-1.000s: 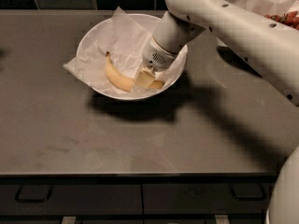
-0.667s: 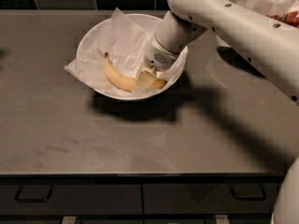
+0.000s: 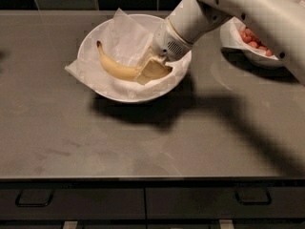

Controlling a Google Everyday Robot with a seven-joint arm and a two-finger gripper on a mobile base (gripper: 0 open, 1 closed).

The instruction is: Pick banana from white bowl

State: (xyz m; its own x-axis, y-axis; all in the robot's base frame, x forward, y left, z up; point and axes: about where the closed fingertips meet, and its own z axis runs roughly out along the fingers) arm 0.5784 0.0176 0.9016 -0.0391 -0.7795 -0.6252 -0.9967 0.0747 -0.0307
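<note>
raised slightly since before, my gripper [image 3: 148, 74] has fingers [image 3: 157, 69] clamped on the banana [image 3: 116, 69] end inside the white bowl [image 3: 88, 39]; stem near left rim.

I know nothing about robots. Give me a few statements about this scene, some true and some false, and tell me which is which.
1. The banana lies in the white bowl. True.
2. The pincer is raised high, far from the banana. False: it is down inside the white bowl, at the banana's right end in the picture.
3. The white bowl is lined with paper. True.
4. The banana's dark tip is at the end by the pincer. False: the dark tip is at the far end, away from the pincer.
5. A second bowl, holding red fruit, stands further right in the picture. True.
</note>
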